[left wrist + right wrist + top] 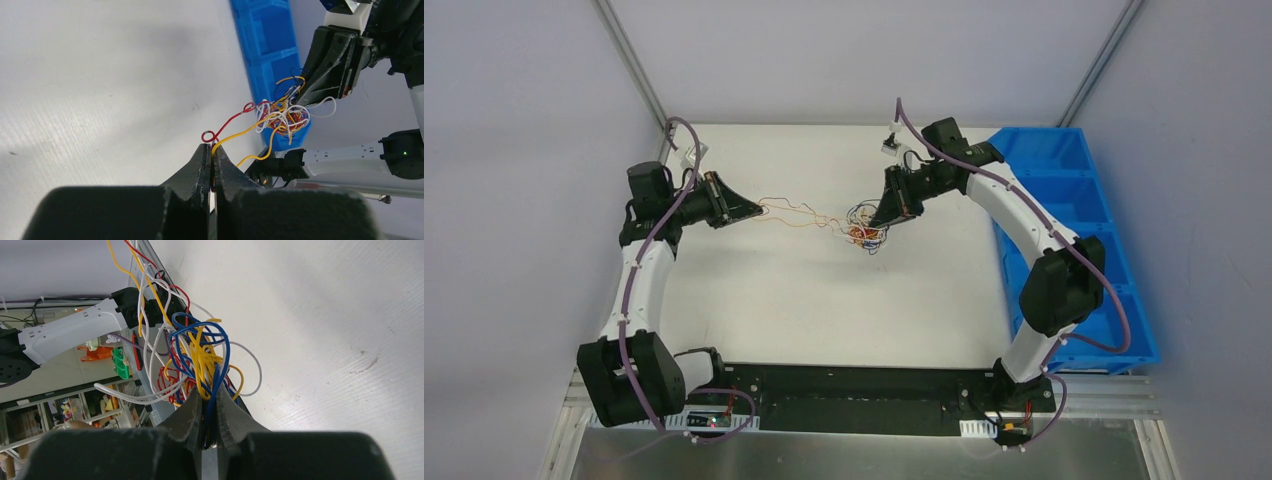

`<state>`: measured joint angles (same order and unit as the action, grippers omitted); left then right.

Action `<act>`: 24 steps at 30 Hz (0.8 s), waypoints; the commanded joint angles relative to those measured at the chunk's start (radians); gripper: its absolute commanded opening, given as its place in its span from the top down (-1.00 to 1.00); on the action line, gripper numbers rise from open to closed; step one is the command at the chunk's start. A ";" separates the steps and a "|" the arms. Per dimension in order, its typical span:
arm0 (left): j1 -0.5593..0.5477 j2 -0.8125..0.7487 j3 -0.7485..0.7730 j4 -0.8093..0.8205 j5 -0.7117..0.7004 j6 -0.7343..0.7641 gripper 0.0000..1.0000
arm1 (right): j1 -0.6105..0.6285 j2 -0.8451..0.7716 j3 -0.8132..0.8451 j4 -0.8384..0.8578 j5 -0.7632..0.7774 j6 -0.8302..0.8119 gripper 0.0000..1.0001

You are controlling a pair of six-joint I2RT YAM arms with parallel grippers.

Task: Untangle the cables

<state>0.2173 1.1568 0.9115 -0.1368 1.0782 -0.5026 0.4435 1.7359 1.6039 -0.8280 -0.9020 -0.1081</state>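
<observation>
The cables are a knotted clump (pixel 864 232) of thin red, yellow, white and blue wires, held high above the table's middle. My right gripper (pixel 887 218) is shut on blue and yellow wires of the clump (pixel 202 365), pinched at its tips (pixel 210 395). My left gripper (pixel 757 210) is shut on the ends of a red and a yellow wire (pixel 235 127) at its tips (pixel 212 149). These strands stretch from it to the clump (pixel 282 116). The clump hangs between both grippers.
A blue compartment bin (pixel 1074 200) stands along the table's right edge, behind the right arm. The white table (pixel 824 300) is bordered by grey walls, with the black base rail (pixel 854 395) at the near edge.
</observation>
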 commanded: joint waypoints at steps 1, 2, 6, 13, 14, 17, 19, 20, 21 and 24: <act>0.019 0.005 0.025 0.029 -0.071 0.001 1.00 | -0.012 -0.040 0.001 0.034 0.044 0.064 1.00; 0.035 -0.005 0.039 -0.014 -0.099 0.034 1.00 | -0.014 -0.039 -0.001 0.036 0.102 0.067 1.00; 0.230 0.037 0.124 -0.159 -0.078 0.130 1.00 | -0.102 -0.071 -0.049 0.030 0.218 0.071 1.00; 0.467 0.212 0.342 -0.476 -0.149 0.457 1.00 | -0.342 -0.067 -0.050 -0.116 0.196 -0.028 1.00; 0.486 0.225 0.355 -0.481 -0.153 0.470 1.00 | -0.359 -0.068 -0.049 -0.134 0.194 -0.046 1.00; 0.524 0.250 0.381 -0.492 -0.176 0.493 1.00 | -0.399 -0.073 -0.039 -0.189 0.183 -0.088 1.00; 0.527 0.259 0.375 -0.495 -0.155 0.512 1.00 | -0.408 -0.073 -0.037 -0.201 0.160 -0.100 1.00; 0.522 0.261 0.363 -0.497 -0.125 0.510 1.00 | -0.408 -0.074 -0.037 -0.197 0.139 -0.097 1.00; 0.508 0.261 0.348 -0.497 -0.088 0.507 1.00 | -0.406 -0.073 -0.040 -0.182 0.104 -0.075 1.00; 0.434 0.245 0.305 -0.497 0.013 0.509 1.00 | -0.374 -0.067 -0.050 -0.110 0.000 0.007 1.00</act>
<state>0.7372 1.4231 1.2491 -0.6186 0.9691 -0.0570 0.0093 1.7176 1.5581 -0.9527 -0.7658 -0.1463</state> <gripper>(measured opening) 0.006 0.100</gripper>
